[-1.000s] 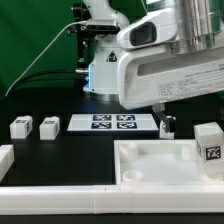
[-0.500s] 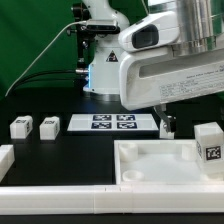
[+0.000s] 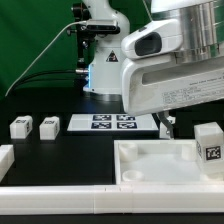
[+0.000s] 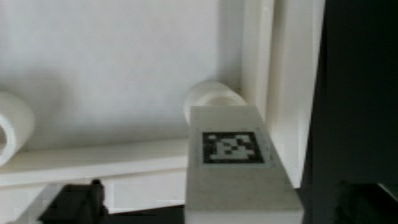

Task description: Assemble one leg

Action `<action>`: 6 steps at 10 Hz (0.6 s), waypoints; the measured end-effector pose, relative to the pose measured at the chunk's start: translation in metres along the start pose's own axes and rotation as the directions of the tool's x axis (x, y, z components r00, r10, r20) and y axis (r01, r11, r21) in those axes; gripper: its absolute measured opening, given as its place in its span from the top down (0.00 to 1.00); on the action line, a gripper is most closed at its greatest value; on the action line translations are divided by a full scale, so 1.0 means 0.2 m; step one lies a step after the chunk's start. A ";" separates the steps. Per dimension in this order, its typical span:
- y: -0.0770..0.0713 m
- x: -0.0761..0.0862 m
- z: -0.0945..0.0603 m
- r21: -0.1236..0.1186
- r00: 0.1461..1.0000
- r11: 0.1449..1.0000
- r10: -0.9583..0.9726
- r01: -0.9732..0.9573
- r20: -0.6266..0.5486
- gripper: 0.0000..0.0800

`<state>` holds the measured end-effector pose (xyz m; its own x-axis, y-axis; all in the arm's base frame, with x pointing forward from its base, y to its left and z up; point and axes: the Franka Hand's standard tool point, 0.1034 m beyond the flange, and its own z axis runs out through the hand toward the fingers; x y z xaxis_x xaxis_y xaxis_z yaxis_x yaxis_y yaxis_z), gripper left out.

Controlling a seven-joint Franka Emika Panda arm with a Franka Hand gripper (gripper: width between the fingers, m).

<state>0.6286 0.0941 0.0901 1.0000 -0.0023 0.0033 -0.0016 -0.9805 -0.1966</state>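
In the wrist view a white leg (image 4: 235,170) with a black-and-white tag lies between my gripper (image 4: 222,205) fingers, its rounded end toward the white square panel (image 4: 107,90). The dark fingertips (image 4: 71,205) stand apart from the leg with a gap on each side, so the gripper is open. In the exterior view the gripper (image 3: 165,126) hangs over that leg, which stands at the panel's (image 3: 150,172) right. Two more legs (image 3: 20,127) (image 3: 48,126) lie at the exterior view's left.
The marker board (image 3: 112,122) lies behind the panel, left of the gripper. A long white bar (image 3: 80,200) runs along the front. A white block (image 3: 5,157) sits at the left edge. The robot base stands at the back.
The arm's upper body has shifted slightly down and toward the exterior view's right. The loose legs and the panel have not moved.
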 end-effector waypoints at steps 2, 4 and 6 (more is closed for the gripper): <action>0.00 -0.01 0.03 0.000 1.000 1.000 0.001 -0.001 0.009 0.19; 0.00 -0.02 0.05 0.000 1.000 1.000 -0.001 0.001 0.015 0.19; -0.01 -0.02 0.05 0.000 1.000 1.000 -0.002 0.002 0.016 0.34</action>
<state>0.6243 0.0978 0.0799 0.9999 0.0033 -0.0120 0.0009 -0.9805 -0.1967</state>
